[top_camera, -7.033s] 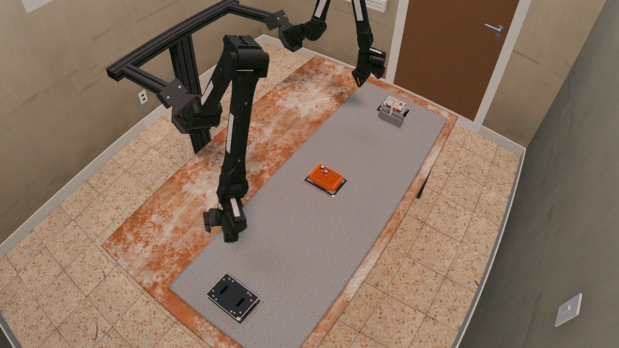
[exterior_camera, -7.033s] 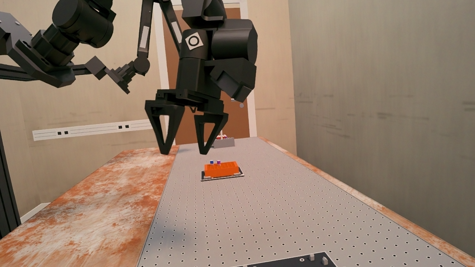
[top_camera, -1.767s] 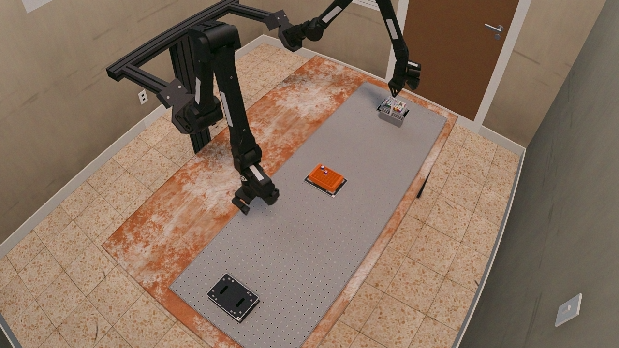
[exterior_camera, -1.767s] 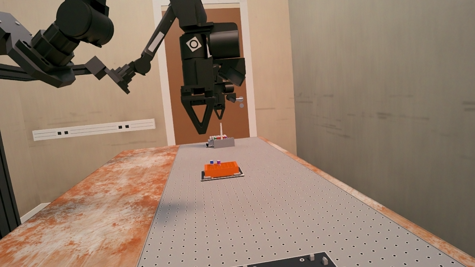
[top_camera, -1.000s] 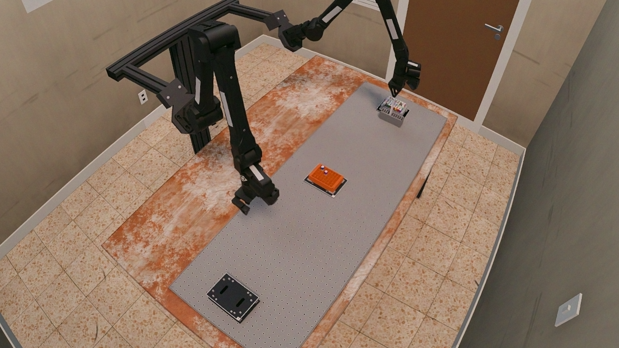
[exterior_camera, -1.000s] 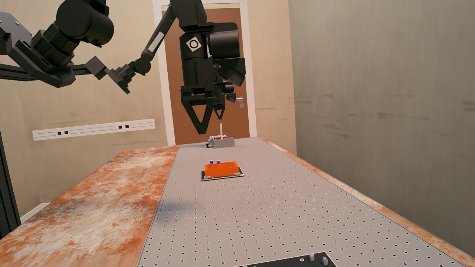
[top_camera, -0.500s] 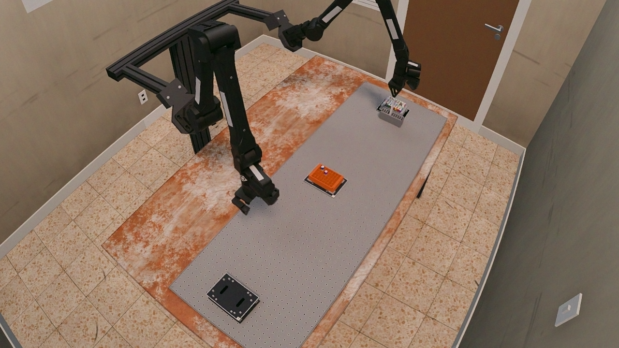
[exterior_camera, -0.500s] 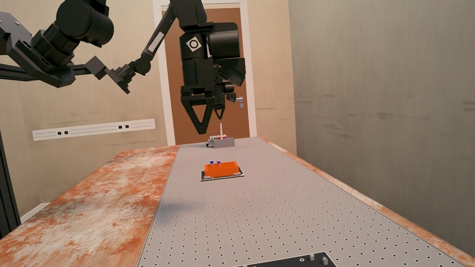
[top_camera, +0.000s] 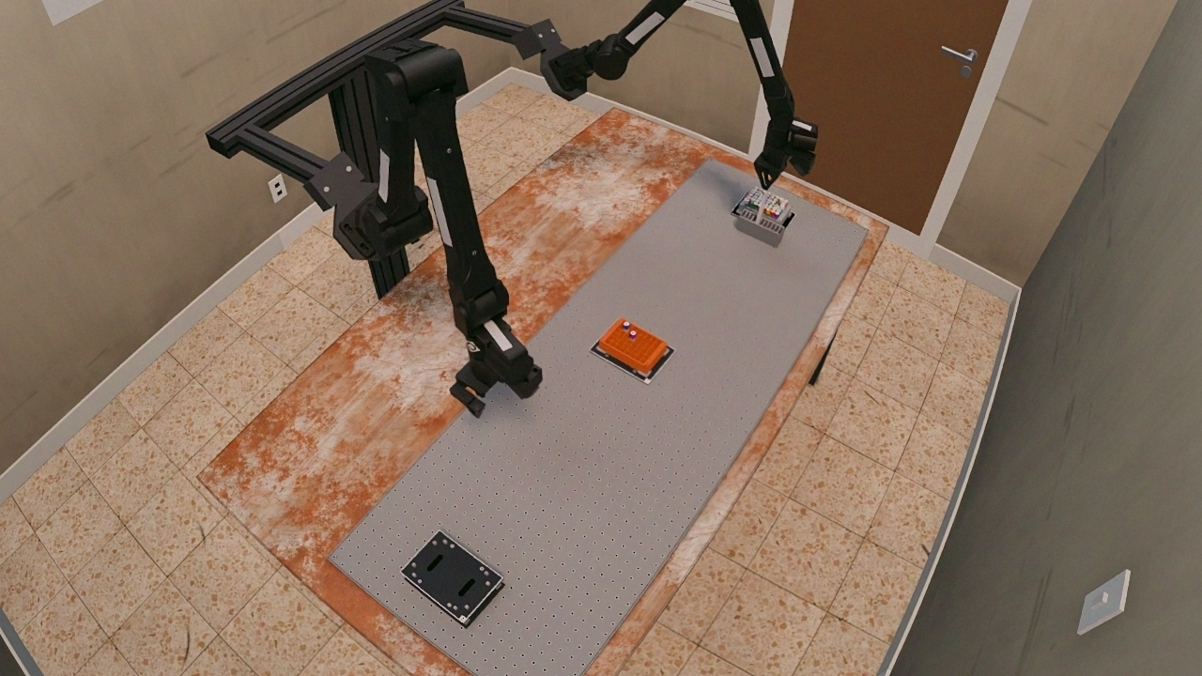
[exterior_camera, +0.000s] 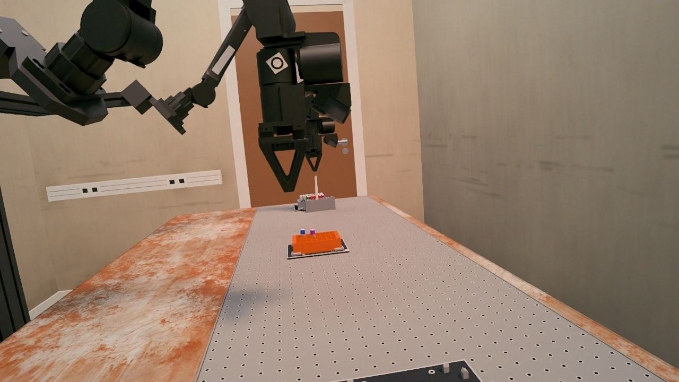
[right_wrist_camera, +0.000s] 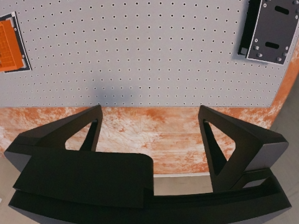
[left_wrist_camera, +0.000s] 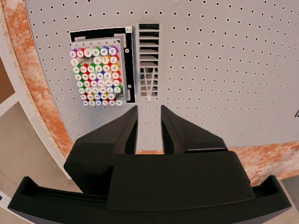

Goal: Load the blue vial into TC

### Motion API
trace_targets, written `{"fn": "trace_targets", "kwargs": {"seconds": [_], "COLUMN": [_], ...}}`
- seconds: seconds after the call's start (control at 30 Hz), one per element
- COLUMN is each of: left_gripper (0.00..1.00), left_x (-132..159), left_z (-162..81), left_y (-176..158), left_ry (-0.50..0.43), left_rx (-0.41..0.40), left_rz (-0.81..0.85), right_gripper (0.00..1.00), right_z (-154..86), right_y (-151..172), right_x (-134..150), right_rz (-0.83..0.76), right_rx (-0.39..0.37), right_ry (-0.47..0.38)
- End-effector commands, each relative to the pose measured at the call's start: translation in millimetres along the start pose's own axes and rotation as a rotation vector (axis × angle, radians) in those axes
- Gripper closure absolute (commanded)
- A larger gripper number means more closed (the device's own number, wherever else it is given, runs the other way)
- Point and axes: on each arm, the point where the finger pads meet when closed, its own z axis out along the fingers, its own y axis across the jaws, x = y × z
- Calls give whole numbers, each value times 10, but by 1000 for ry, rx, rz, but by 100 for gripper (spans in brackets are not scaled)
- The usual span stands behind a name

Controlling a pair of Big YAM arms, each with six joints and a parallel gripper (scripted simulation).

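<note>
The vial rack R1 (left_wrist_camera: 121, 38) stands at the far end of the table, packed with coloured caps (left_wrist_camera: 96, 76) (top_camera: 762, 201); some of the numbers on them can be read. The slotted grey holder H1 (left_wrist_camera: 149, 46) (top_camera: 761, 225) (exterior_camera: 321, 204) stands beside it with the white forceps T1 (left_wrist_camera: 149, 85) (exterior_camera: 315, 184) upright in a slot. My left gripper (left_wrist_camera: 149, 111) (top_camera: 766, 180) hangs above the forceps, its fingers a little apart and empty. The orange carrier TC (top_camera: 642, 351) (exterior_camera: 315, 242) (right_wrist_camera: 7, 46) sits mid-table with two vials (exterior_camera: 307, 232). My right gripper (right_wrist_camera: 150, 110) (top_camera: 470, 403) is wide open and empty, over the mat's edge.
A black nest plate (top_camera: 454, 577) (right_wrist_camera: 271, 31) (exterior_camera: 412, 372) lies at the near end of the grey perforated mat (top_camera: 588, 470). A rusty orange table top (top_camera: 352, 403) borders the mat. The arms' black frame stands beside the table.
</note>
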Motion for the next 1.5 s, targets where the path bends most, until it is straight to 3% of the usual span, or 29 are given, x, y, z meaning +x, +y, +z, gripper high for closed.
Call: {"fn": "trace_targets", "kwargs": {"seconds": [0.0, 1.47], "left_gripper": [76, 76], "left_x": [-194, -175], "left_z": [92, 744], "left_y": [13, 13], "left_ry": [-30, -24], "left_rx": [-3, -2], "left_rz": [19, 0], "right_gripper": [0, 0], "right_z": [-18, -18], "right_y": [-28, -28], "right_x": [-61, -61], "right_rz": [-8, -8], "right_rx": [8, 8], "right_ry": [-11, -11]}}
